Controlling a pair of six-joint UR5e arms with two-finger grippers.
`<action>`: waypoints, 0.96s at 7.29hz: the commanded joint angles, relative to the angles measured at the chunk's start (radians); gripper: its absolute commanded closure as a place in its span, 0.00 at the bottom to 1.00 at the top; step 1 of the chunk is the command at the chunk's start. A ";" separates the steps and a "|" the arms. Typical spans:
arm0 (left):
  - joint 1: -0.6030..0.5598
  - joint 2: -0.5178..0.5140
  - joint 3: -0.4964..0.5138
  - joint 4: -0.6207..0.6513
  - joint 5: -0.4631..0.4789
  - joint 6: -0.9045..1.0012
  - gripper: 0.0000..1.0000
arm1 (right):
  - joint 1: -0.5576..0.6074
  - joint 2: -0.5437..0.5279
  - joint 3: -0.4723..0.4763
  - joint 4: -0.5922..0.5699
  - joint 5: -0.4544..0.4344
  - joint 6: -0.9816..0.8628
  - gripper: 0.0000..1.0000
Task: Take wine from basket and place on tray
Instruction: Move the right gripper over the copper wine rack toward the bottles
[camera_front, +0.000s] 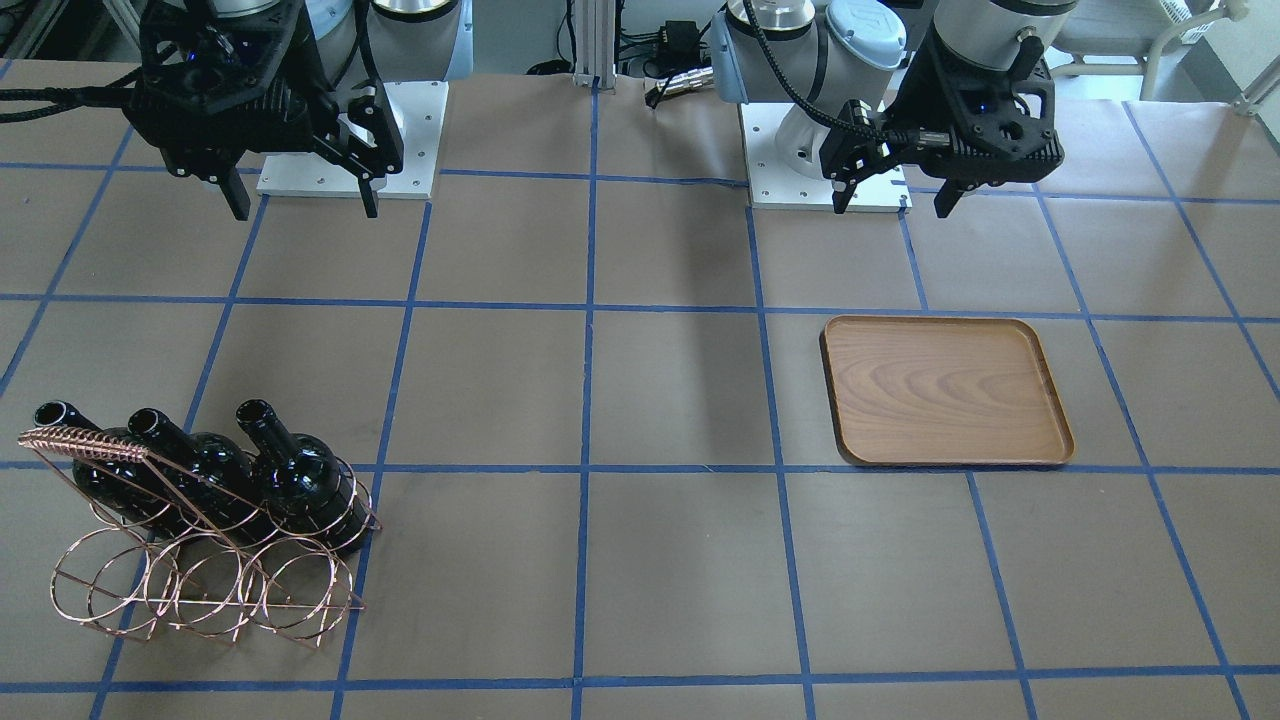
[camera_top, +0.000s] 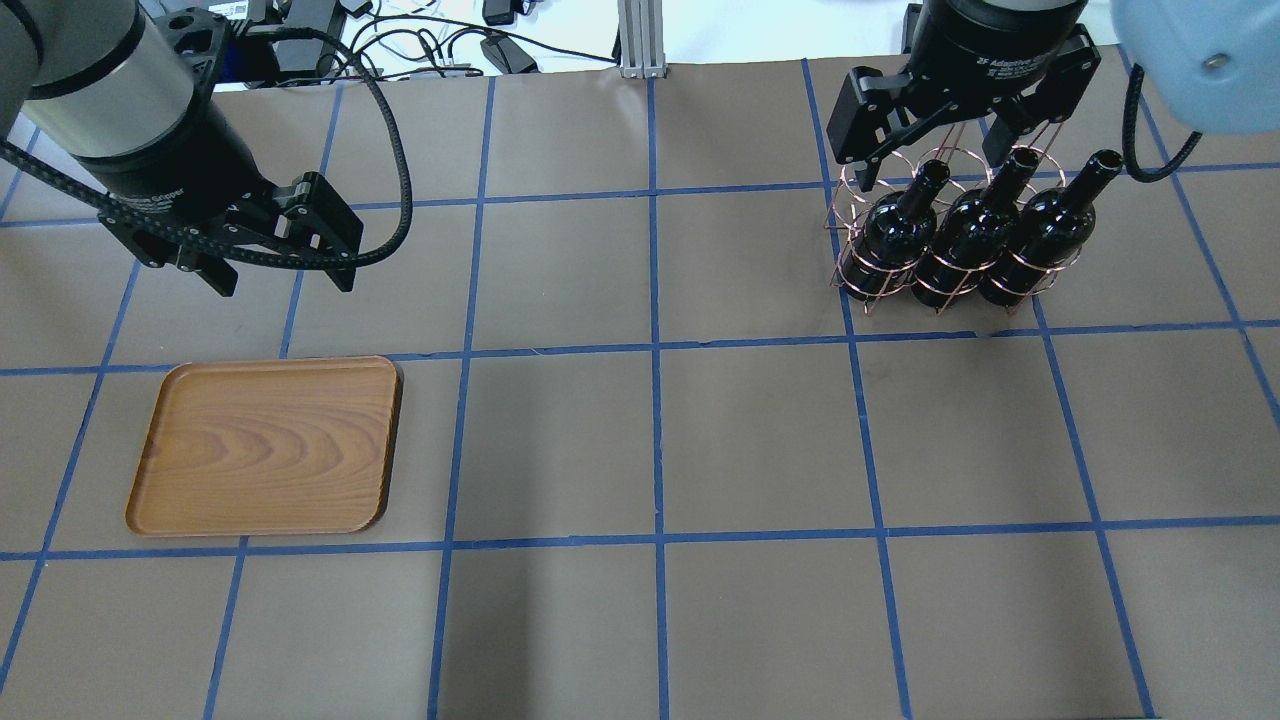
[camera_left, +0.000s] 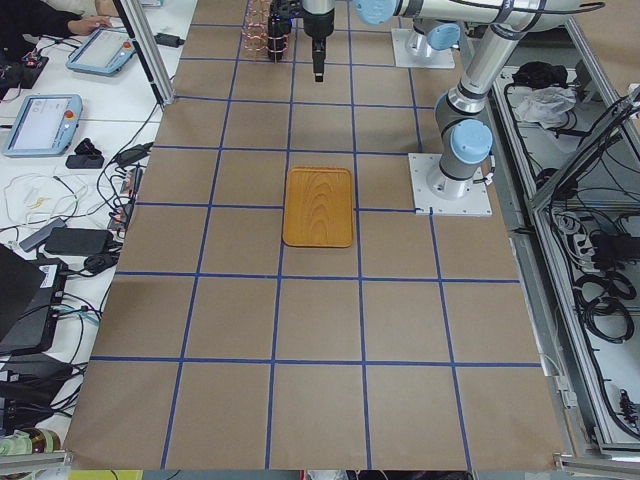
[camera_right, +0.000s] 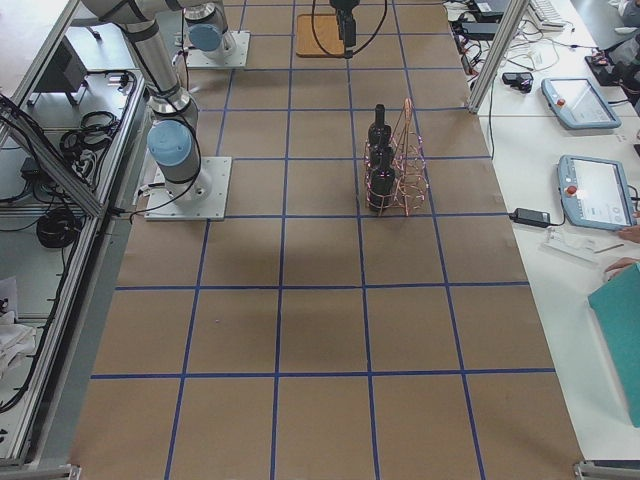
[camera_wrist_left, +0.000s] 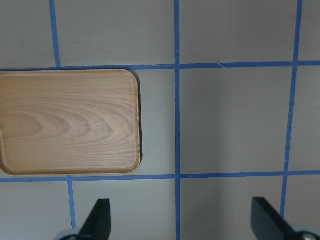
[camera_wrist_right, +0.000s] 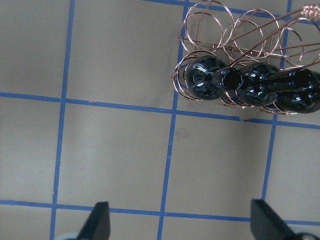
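Three glossy near-black wine bottles (camera_front: 300, 480) (camera_top: 895, 225) stand in the near row of a copper wire basket (camera_front: 85, 438) (camera_top: 846, 262), with their necks pointing up. The wooden tray (camera_front: 945, 390) (camera_top: 265, 445) lies bare on the table. My right gripper (camera_front: 305, 200) (camera_top: 950, 165) is open and hangs above the table, short of the basket on the robot's side. Its wrist view shows the bottles (camera_wrist_right: 210, 82) ahead of its open fingers (camera_wrist_right: 97, 220). My left gripper (camera_front: 892, 200) (camera_top: 285, 283) is open and empty. It hangs just short of the tray (camera_wrist_left: 70, 122), on the robot's side.
The table is brown paper with a blue tape grid. The two white arm bases (camera_front: 350, 150) (camera_front: 825, 160) stand at the robot's edge. The basket's far row of rings (camera_front: 200, 590) holds nothing. Cables and tablets (camera_right: 585, 100) lie on side benches.
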 joint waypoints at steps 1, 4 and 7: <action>-0.002 0.000 0.000 0.003 -0.001 -0.007 0.00 | 0.000 0.001 0.000 0.000 -0.006 -0.003 0.00; 0.001 0.000 0.000 0.005 -0.004 -0.008 0.00 | -0.049 0.004 0.003 -0.005 0.004 -0.071 0.00; 0.001 0.000 0.000 0.005 -0.002 -0.007 0.00 | -0.263 0.011 0.066 -0.002 0.069 -0.250 0.00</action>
